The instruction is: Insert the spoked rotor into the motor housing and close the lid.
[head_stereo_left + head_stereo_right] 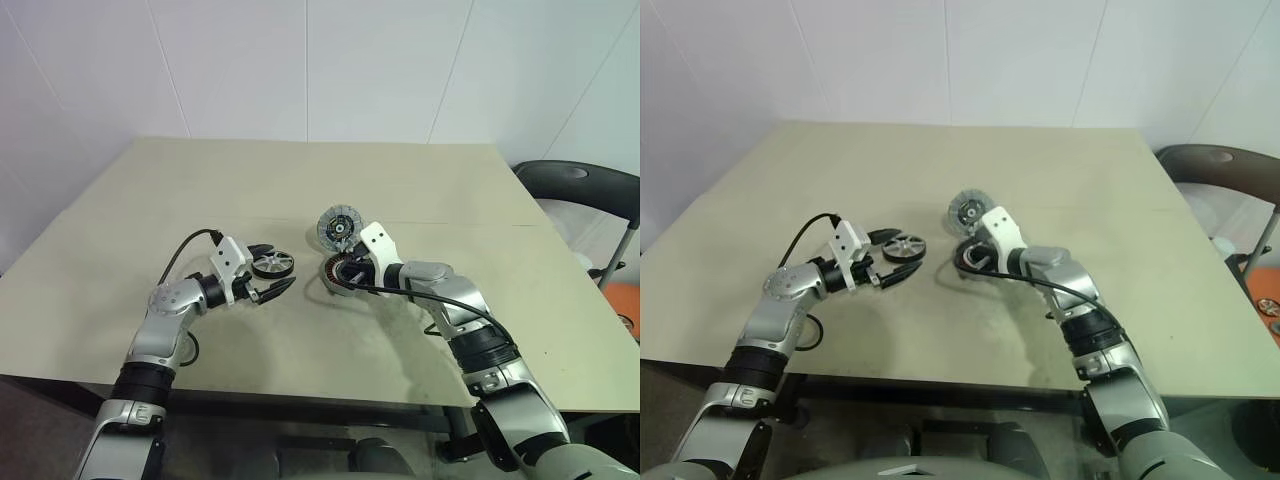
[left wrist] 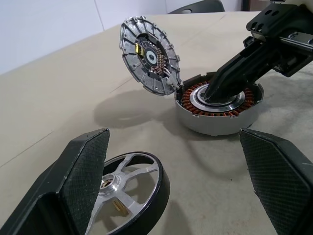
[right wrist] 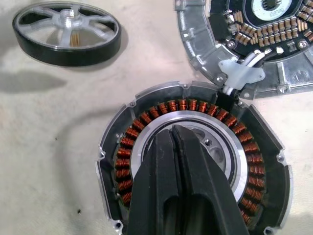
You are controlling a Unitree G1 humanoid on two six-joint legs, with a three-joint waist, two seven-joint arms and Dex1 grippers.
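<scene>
Lying flat between left tool [image 2: 171, 186] fingers, spoked rotor [image 2: 128, 188] near motor housing [image 2: 219, 105].

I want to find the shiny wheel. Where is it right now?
The spoked rotor lies flat on the table, between the open fingers of the left gripper, to the left of the motor housing.

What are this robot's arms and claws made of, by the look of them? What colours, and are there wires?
Both arms are silver-grey metal segments with black joints. Each wrist carries a white block, and a black cable loops along each arm. The left claw and right claw each have two black fingers with a fine cross-hatched, grippy inner face.
</scene>
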